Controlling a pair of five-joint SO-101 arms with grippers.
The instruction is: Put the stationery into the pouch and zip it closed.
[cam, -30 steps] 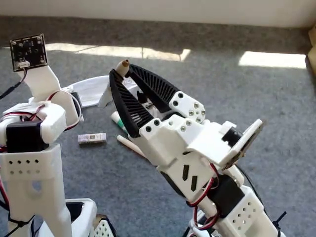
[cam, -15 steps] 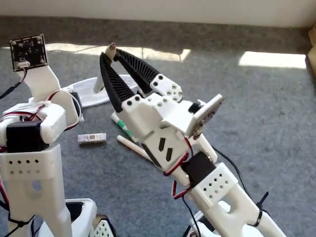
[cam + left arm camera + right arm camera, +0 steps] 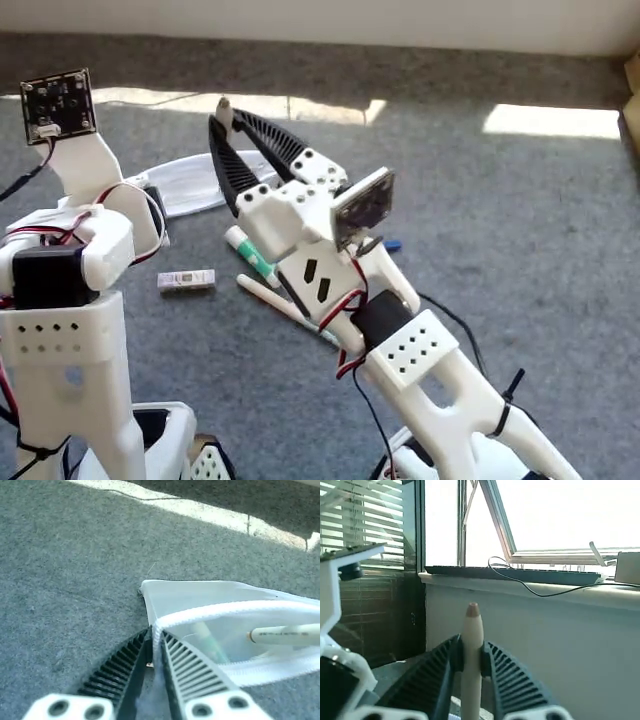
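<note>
High view: right claw (image 3: 226,118) raised, clamps pen (image 3: 471,640) upright; left claw (image 3: 153,637) pinches pouch (image 3: 200,600).

Setting: carpeted indoor room, office or home.
Floor: grey carpet (image 3: 540,230), sunlit patches.
Window wall: slatted blinds (image 3: 365,525), open window (image 3: 560,515), sill (image 3: 530,582).

Grey carpet (image 3: 540,260) lies sunlit along its far edge. A black cable (image 3: 570,592) trails along the windowsill (image 3: 470,583); blinds (image 3: 365,525) hang beside the window (image 3: 560,515).
</note>
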